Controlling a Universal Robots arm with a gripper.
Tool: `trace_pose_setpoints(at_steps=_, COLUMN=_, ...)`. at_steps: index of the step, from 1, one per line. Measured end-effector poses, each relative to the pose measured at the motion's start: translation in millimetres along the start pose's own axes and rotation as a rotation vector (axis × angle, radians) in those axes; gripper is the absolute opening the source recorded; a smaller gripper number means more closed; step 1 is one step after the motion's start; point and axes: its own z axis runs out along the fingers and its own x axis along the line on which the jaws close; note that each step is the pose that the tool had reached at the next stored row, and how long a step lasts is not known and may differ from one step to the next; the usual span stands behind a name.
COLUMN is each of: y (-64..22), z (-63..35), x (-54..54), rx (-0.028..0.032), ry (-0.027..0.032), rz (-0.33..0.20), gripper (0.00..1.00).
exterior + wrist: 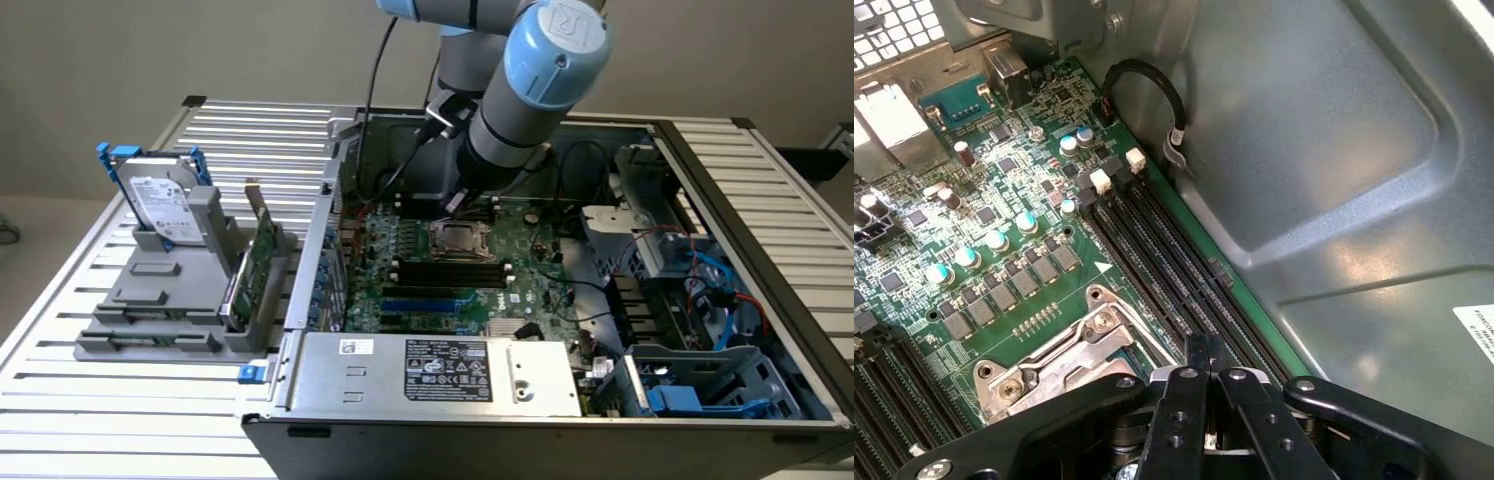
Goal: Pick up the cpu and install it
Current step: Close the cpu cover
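Note:
My gripper is shut, its black fingers pressed together with nothing visible between them. It hangs over the green motherboard, just beside the metal-framed CPU socket and above the black memory slots. In the exterior view the arm reaches down into the open computer case, and the gripper sits just behind the socket, mostly hidden by the wrist. The cpu is in the socket.
At the exterior view's left, a grey stand holds a silver hard drive with a blue bracket and an upright card. Inside the case are the power supply, a drive cage with cables and a looped black cable.

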Motion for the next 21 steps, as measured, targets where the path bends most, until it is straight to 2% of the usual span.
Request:
trace_pose_setpoints(at_steps=5, y=-0.5, z=0.6, x=-0.5, rx=-0.0015, ry=0.0022, rz=-0.006, gripper=0.11)
trace_pose_setpoints(at_steps=11, y=-1.3, z=3.8, x=-0.2, rx=-0.0011, ry=0.0010, rz=-0.008, gripper=0.11)
trace_pose_setpoints(at_steps=16, y=-2.1, z=6.0, x=0.3, rx=0.0005, ry=-0.0053, rz=-0.010, gripper=0.11)
trace_pose_setpoints(at_steps=21, y=-3.0, z=9.0, x=0.9, rx=-0.0009, ry=-0.0155, rz=-0.004, gripper=0.11)
